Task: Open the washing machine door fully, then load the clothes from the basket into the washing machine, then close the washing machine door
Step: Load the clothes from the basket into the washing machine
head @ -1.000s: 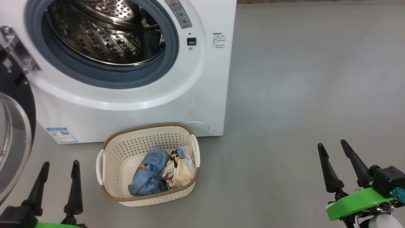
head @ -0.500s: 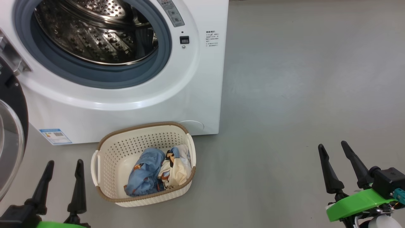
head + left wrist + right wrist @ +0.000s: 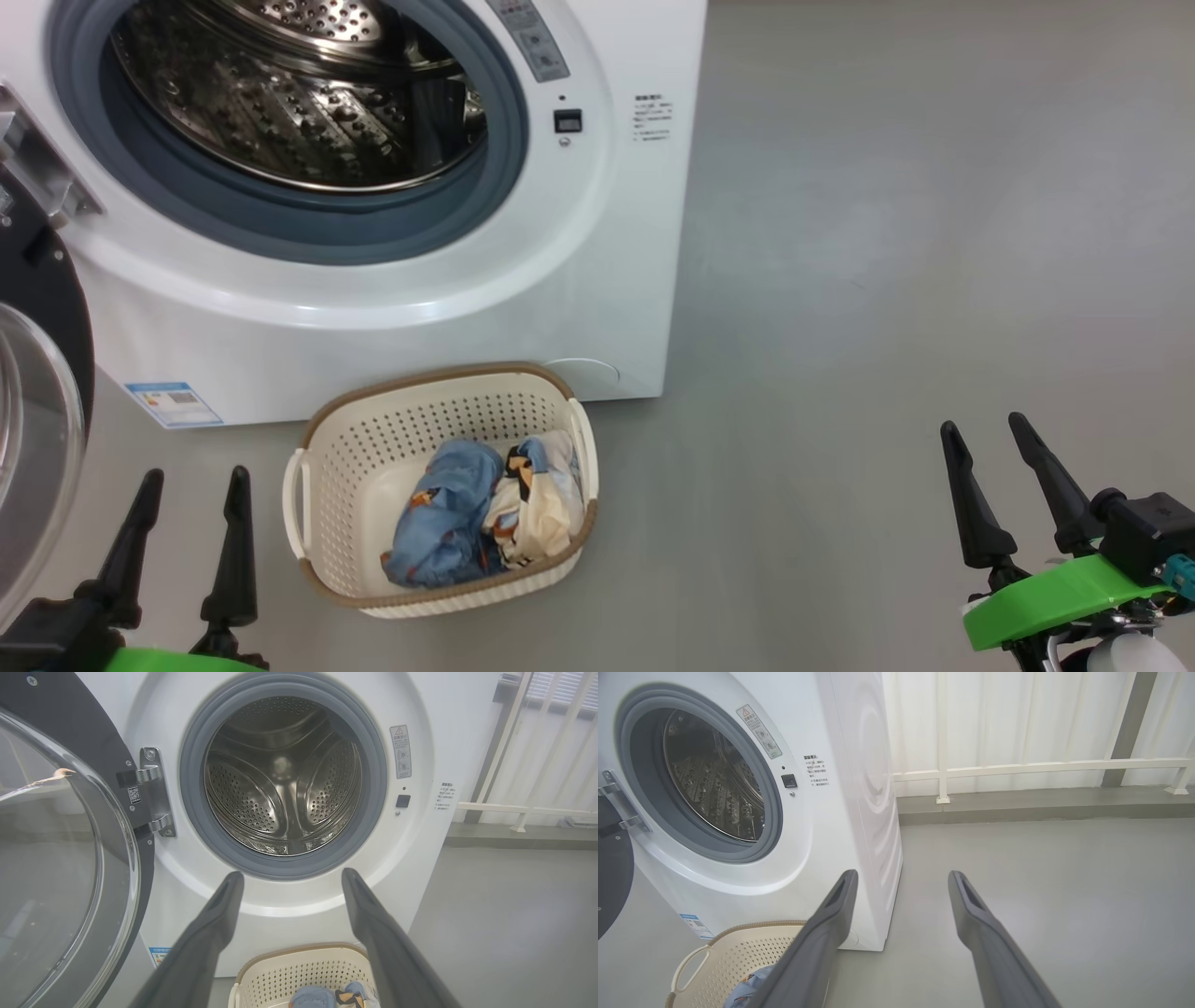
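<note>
The washing machine [image 3: 373, 308] stands with its door [image 3: 51, 308] swung wide to the left on its hinge, the glass bulge facing the robot's left side. The steel drum [image 3: 308, 93] shows bare inside the grey-blue gasket [image 3: 280, 224]. On the grey floor [image 3: 887, 233], just in front of the machine's lower right corner, sits the basket [image 3: 439, 371]. The clothes [image 3: 476, 518] lie bunched toward its right half, a light blue piece beside a cream printed one. A blue label [image 3: 173, 403] is stuck low on the machine's front, left of the basket. The left gripper [image 3: 194, 476] hovers near the basket's left handle with its fingers spread wide and nothing between them; it points up toward the machine. The right gripper [image 3: 982, 425] hangs well apart to the right over bare floor, its fingers likewise wide apart and holding nothing.
</note>
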`<state>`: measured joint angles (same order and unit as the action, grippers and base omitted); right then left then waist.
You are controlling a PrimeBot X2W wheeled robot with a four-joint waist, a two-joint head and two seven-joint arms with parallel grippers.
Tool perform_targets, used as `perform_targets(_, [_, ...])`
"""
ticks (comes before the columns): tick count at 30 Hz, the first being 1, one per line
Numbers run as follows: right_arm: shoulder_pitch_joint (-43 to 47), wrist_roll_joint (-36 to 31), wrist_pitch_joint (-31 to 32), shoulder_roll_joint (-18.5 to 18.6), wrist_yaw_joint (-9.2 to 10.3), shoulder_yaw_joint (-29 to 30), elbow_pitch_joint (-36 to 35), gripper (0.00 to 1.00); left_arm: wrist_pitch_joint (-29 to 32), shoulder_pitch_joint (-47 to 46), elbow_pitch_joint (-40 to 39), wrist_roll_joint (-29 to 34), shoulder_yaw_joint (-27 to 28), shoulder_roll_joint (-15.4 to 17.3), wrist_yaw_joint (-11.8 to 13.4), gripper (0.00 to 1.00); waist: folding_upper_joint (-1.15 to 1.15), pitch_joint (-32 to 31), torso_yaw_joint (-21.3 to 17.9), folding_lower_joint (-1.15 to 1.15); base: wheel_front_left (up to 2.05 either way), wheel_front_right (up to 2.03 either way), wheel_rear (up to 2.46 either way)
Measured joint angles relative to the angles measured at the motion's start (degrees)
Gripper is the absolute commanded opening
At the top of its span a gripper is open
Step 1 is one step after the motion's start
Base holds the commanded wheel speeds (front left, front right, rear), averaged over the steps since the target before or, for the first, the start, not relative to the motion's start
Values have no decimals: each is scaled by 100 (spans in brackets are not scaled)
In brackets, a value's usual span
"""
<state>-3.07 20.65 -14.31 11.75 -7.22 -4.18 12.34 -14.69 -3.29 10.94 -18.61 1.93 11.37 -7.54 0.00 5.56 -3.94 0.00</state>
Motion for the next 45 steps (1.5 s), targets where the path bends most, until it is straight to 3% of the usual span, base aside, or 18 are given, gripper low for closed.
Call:
perform_targets(10, [-54, -2, 0, -56, 0, 15, -31, 100, 0, -145, -22, -2, -98, 21, 0, 100, 0, 120, 16, 1, 109, -190, 81])
perform_targets(24, [-112, -11, 0, -92, 0, 42, -42, 100, 0, -134, -2, -53, -297, -156, 0, 100, 0, 180, 79, 0, 25, -25, 0])
perform_targets(36, [-151, -54, 0, -220, 0, 37, -71, 100, 4, -172, 985, -127, -837, -397, 0, 100, 0, 454, 76, 0, 0, 0, 0])
perform_targets(45, [-506, -74, 0, -336, 0, 26, -133, 100, 7, -870, 2136, -125, -1381, -481, 0, 100, 0, 904, -12, 1, 0, 0, 0])
